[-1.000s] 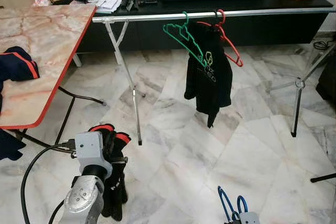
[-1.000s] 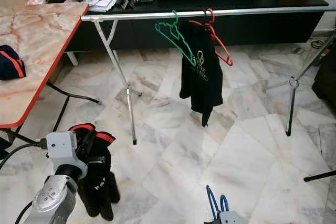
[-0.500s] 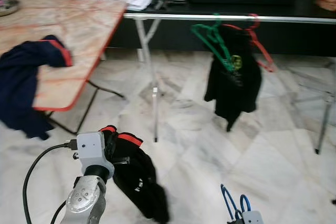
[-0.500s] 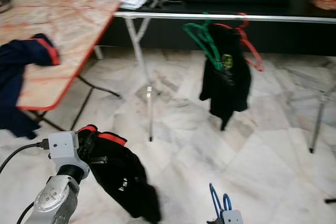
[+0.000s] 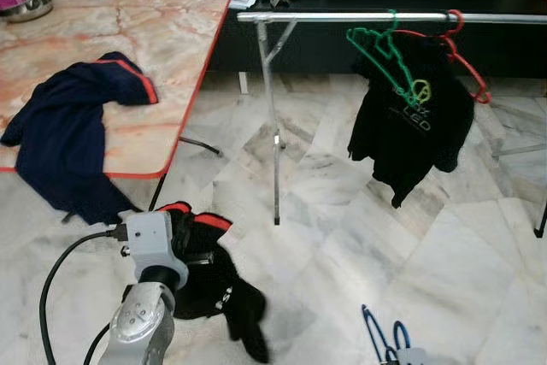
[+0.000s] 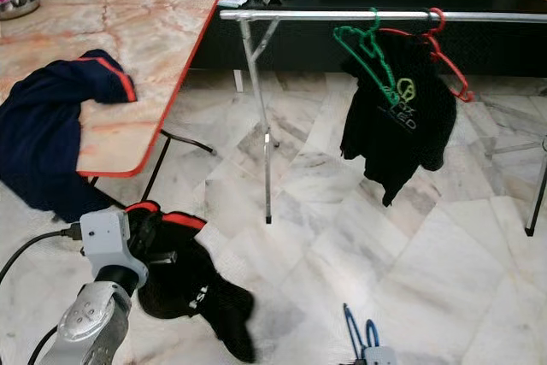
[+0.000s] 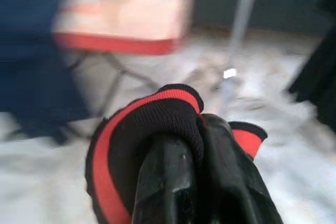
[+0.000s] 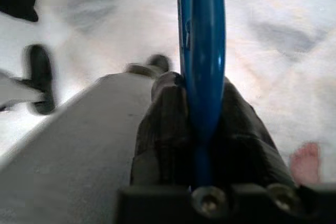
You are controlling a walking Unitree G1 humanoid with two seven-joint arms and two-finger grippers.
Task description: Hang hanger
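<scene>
Jaws of our left gripper (image 7: 194, 182) pinch black-and-red garment (image 5: 214, 275) high over marble floor (image 5: 342, 237); our right gripper (image 8: 202, 135) clamps blue hanger (image 5: 379, 344), well short of rail (image 5: 342, 17) carrying black shirt (image 5: 410, 126), beside table (image 5: 171, 40).

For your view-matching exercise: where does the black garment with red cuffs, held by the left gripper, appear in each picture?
Left eye: black garment with red cuffs low left.
Right eye: low left.
Left wrist: cuff over the fingers, centre.
Right wrist: not identifiable.
Shared landmark: red-edged table.
</scene>
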